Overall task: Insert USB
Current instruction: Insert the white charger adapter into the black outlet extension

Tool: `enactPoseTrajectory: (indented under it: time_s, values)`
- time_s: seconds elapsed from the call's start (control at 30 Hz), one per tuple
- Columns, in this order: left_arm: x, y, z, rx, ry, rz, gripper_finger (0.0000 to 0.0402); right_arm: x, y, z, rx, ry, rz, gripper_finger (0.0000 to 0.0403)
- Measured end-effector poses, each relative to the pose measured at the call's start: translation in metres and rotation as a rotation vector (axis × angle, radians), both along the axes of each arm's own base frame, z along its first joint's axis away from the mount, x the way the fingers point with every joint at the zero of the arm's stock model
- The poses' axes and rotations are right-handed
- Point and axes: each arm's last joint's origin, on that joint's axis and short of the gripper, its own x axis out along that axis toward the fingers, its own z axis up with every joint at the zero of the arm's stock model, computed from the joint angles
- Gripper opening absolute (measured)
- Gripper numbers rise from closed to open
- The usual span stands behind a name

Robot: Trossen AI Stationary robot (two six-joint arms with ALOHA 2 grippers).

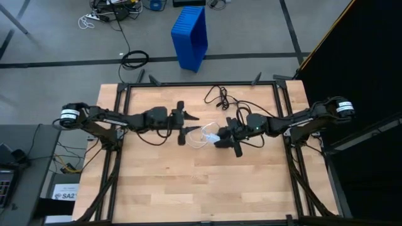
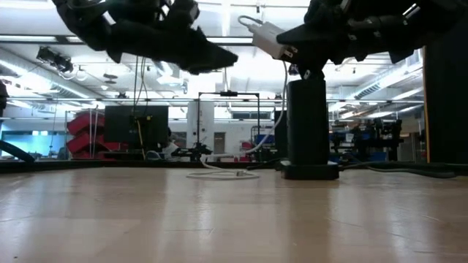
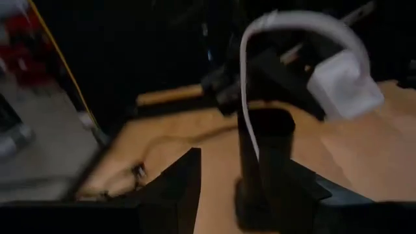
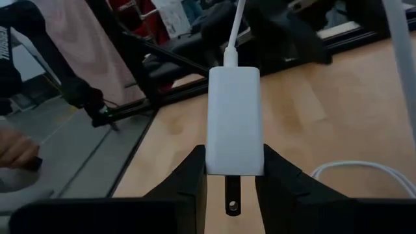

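My right gripper is shut on a white adapter block above the middle of the table. The USB, a thin white cable, leaves the block's far face, arcs up and drops to a loop lying on the table. My left gripper hovers open just left of the block, level and facing it, with nothing between its fingers. My right gripper pinches the adapter block's two long sides between its two fingers, near the end with the metal prong. The fingers come about level from the table's right and lie along the block. The block is lifted clear, its cable end pointing away from the wrist.
A thin black cord lies on the far half of the table. A black upright post stands on the table below my right gripper. A black frame rims the table, and a blue crate stands on the floor beyond the far edge.
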Motion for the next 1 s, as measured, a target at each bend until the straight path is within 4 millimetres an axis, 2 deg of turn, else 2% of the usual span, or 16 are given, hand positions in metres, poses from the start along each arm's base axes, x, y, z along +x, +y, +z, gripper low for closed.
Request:
enactPoseTrajectory:
  time_s: [0.33, 0.47, 0.77, 1.0]
  values:
    - [0.005, -0.002, 0.009, 0.114, -0.125, -0.053, 0.0138, 0.0, 0.0, 0.001, 0.026, -0.017, 0.006, 0.0067]
    - [0.021, -0.005, 0.011, 0.115, -0.124, -0.126, 0.0138, 0.002, 0.001, 0.002, 0.039, -0.026, 0.004, 0.0067]
    - [0.064, -0.002, 0.008, 0.144, -0.122, -0.13, 0.0138, 0.001, 0.001, 0.001, 0.047, -0.018, 0.002, 0.0067]
    - [0.071, 0.001, 0.015, 0.149, -0.165, -0.063, 0.0136, 0.001, 0.002, 0.0, 0.045, -0.008, 0.018, 0.0067]
